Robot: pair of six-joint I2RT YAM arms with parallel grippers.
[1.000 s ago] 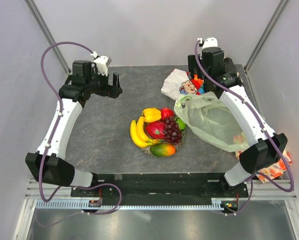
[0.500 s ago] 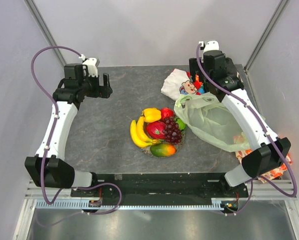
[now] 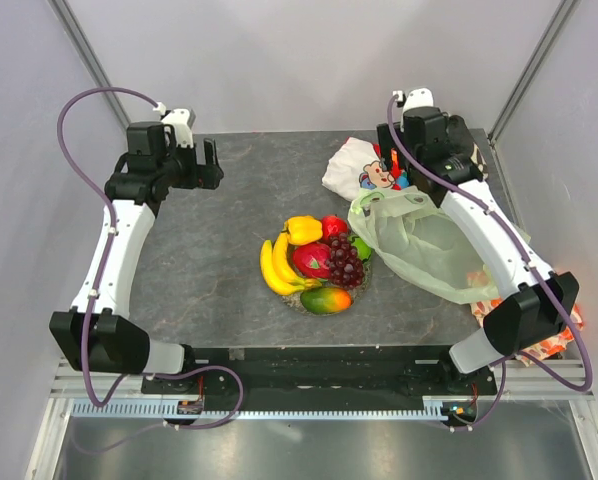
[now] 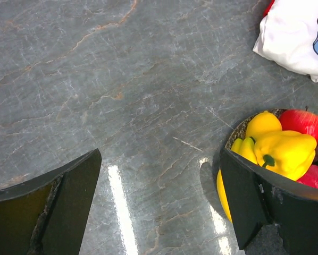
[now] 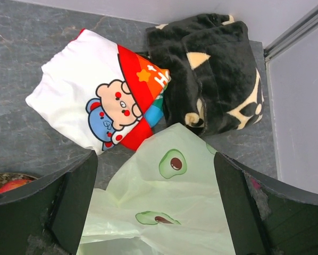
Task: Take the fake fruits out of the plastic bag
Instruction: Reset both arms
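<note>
Grey marbled table (image 3: 209, 260) bears piled fake fruits (image 3: 314, 262).

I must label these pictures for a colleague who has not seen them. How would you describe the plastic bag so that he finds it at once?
On the grey table, look right of the pile of fake fruits, under the right arm. The plastic bag lies there, beside a white cartoon cloth and a black plush cloth. Only it is crinkly, translucent pale green, printed with avocados.
</note>
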